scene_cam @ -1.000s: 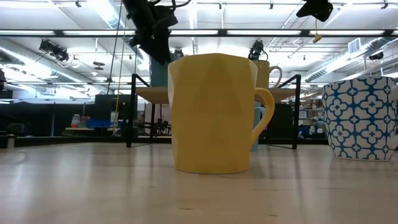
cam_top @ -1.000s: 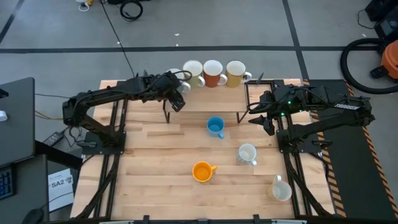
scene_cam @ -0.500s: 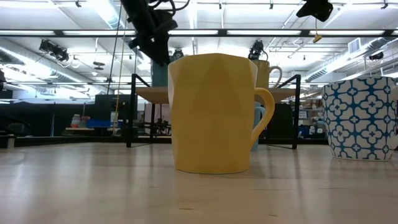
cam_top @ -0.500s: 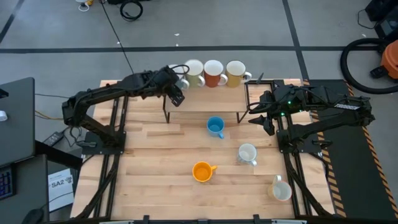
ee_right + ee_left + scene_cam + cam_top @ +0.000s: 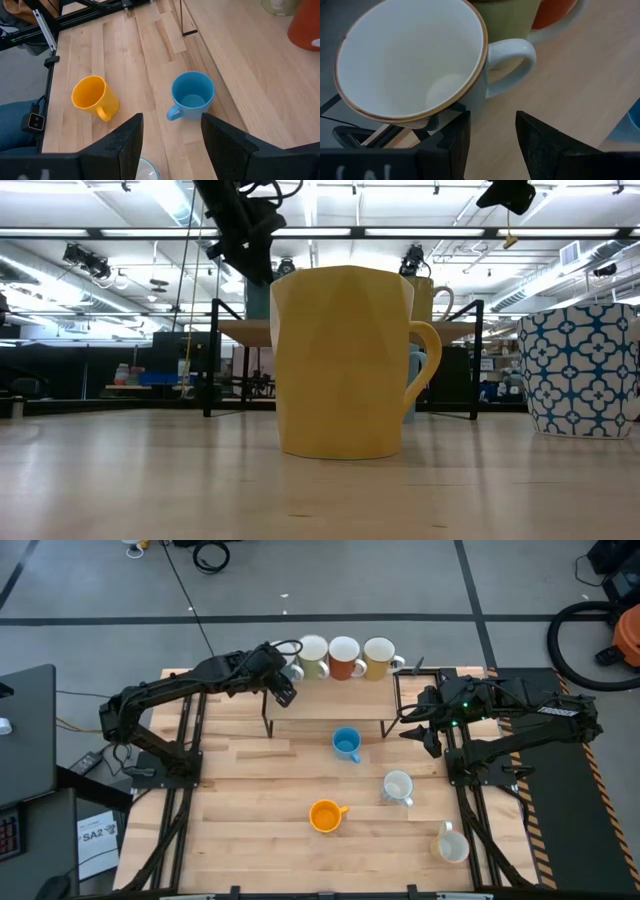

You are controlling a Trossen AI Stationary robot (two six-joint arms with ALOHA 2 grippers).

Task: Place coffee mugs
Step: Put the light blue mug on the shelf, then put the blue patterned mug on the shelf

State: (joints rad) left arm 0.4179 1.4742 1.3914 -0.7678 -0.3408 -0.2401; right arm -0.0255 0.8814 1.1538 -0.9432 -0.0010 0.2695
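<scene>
A white mug with a brown rim (image 5: pixel 410 65) stands at the left end of the raised wooden shelf (image 5: pixel 330 690), handle (image 5: pixel 517 55) toward my left gripper. A pale green mug (image 5: pixel 312 658), a red-orange mug (image 5: pixel 343 658) and a yellow mug (image 5: pixel 378 658) stand beside it in a row. My left gripper (image 5: pixel 492 130) is open just short of the white mug, with bare wood showing between its fingers. On the table below stand a blue mug (image 5: pixel 346 743), a white mug (image 5: pixel 398 786), an orange mug (image 5: pixel 325 815) and a patterned mug (image 5: pixel 453 843). My right gripper (image 5: pixel 172 145) waits open at the right. My left gripper slants down from the near left. One fingertip (image 5: pixel 462 120) stands against the foot of the white mug's outer wall, below the handle. Whether it touches the wall I cannot tell. The mug stands upright on the shelf.
The shelf stands on thin black legs (image 5: pixel 268 725) over the table's far half. Black frame rails (image 5: pixel 185 770) run along the table's left and right sides. Bare wood lies between the blue mug and the left rail.
My left gripper has swung a little toward the table's far edge, closer to the row of mugs on the shelf, with the gap between its fingers unchanged.
</scene>
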